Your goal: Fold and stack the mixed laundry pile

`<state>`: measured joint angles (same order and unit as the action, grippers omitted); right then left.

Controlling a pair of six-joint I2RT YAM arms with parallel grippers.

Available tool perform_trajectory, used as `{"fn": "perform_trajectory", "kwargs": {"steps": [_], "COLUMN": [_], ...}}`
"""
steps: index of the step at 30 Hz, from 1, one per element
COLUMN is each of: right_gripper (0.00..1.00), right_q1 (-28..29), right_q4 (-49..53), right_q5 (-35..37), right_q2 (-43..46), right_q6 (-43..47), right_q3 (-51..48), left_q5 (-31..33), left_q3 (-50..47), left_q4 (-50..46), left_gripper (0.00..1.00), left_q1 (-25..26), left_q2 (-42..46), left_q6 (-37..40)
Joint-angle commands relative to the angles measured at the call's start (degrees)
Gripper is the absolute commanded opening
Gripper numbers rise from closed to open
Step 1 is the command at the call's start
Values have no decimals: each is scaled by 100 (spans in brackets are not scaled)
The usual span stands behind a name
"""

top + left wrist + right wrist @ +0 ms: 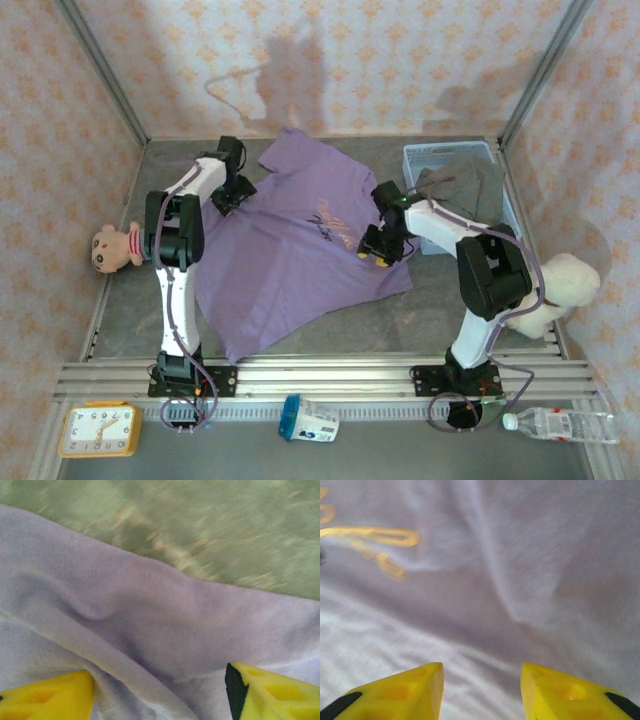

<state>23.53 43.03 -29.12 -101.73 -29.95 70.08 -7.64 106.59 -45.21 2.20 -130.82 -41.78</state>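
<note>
Lilac shirt (300,240) lies spread beneath the left gripper (160,690) and right gripper (481,685), jaws released. A shallow pinch could slip, dragging the fold crooked.

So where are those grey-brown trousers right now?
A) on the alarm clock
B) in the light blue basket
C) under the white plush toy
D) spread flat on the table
B: the grey-brown trousers lie bunched in the light blue mesh basket at the far right of the table.
</note>
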Motion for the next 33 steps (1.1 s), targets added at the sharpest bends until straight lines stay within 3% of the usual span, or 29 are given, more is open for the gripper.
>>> {"fn": "perform_trajectory", "kwargs": {"steps": [1,4,8,13,18,26,33], "right_gripper": [47,48,47,46,46,45,45], "right_q1": [-31,-143,-392,-612,-560,-654,-650], "right_q4": [413,484,309,170,255,272,-442], "right_q5": [-487,70,693,856,845,1393,1351], "right_q2": [377,57,-708,-1751,-2526,-2773,-1467], "right_q6": [251,424,486,379,465,240,-143], "right_q3": [730,1367,2190,3191,3795,3213,864], "left_q5": [-190,-231,-318,-932,-561,-451,-221], "left_q3": [736,803,-445,-3178,-4915,-5488,-4902], "left_q4": [-831,-1009,-651,804,1600,1516,883], "left_gripper": [74,77,79,79,79,79,79], "left_q1": [-18,30,245,637,1245,1275,336], "left_q2": [-35,370,1476,2912,3763,3623,2992], "left_q6": [451,658,596,-671,-1699,-1788,-620]}}
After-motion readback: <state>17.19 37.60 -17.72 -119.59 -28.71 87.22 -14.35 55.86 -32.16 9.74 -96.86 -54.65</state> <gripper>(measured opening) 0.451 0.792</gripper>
